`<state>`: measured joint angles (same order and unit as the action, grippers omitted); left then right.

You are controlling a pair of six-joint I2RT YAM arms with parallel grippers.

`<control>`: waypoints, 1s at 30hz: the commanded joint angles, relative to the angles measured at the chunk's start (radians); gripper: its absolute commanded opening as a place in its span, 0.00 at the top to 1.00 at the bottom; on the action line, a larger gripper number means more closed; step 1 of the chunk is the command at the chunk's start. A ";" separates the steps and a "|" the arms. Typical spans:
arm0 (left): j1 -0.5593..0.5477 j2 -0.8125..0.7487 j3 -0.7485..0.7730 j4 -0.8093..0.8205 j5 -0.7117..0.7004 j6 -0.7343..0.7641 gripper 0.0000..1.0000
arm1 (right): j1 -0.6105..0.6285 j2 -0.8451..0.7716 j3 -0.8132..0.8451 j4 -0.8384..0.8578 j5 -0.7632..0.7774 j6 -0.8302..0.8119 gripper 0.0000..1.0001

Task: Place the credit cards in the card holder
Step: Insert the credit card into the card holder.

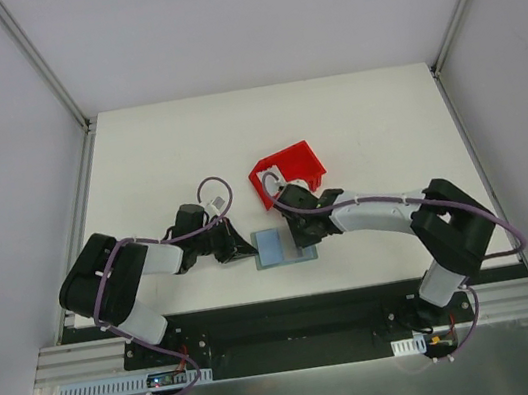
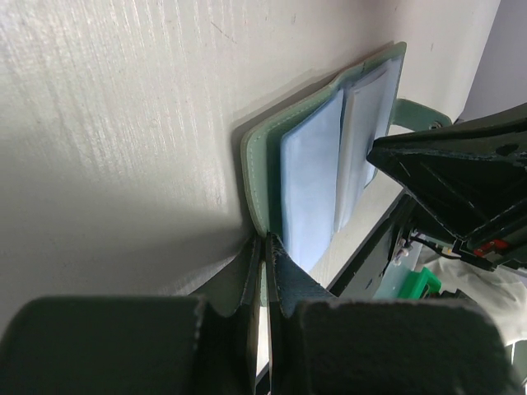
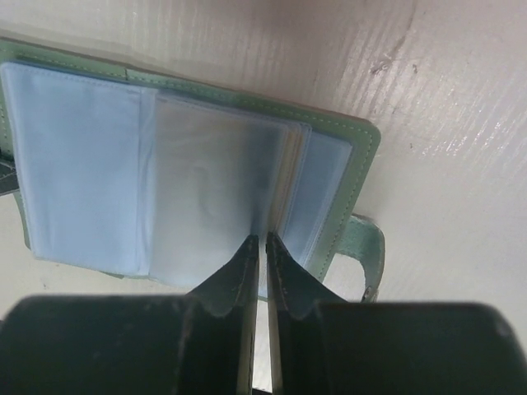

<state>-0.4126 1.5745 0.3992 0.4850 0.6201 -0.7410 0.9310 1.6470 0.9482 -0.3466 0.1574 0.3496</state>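
The grey-green card holder [image 1: 282,246] lies open on the white table, its pale blue sleeves facing up [image 2: 309,181] [image 3: 82,164]. My left gripper [image 1: 244,247] [image 2: 265,243] is shut on the left cover's edge, and the green rim runs in between its fingers. My right gripper [image 1: 305,235] [image 3: 263,240] reaches in from the right and is pinched on a clear sleeve near the right cover. A thin cream edge [image 3: 286,185] shows among the sleeves; I cannot tell whether it is a card. Loose white cards are in view in the red bin.
A red plastic bin [image 1: 287,168] stands tipped just behind the right gripper. The holder's strap with its snap [image 3: 366,247] sticks out on the right side. The table's black front edge runs close below the holder.
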 commanded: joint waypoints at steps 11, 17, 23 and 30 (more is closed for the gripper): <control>-0.006 0.024 -0.028 -0.126 -0.105 0.074 1.00 | 0.078 0.160 0.239 -0.126 0.036 0.003 0.89; -0.006 0.015 -0.034 -0.125 -0.105 0.074 1.00 | 0.104 0.155 0.264 -0.198 0.113 0.019 0.88; -0.006 0.010 -0.033 -0.125 -0.102 0.072 1.00 | 0.103 0.163 0.247 -0.079 -0.014 -0.003 0.86; -0.006 0.010 -0.037 -0.121 -0.106 0.074 1.00 | 0.103 0.091 0.176 0.124 -0.081 -0.001 0.81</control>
<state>-0.4114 1.5681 0.3992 0.4782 0.6189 -0.7403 1.0321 1.8019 1.1618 -0.3706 0.1390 0.3466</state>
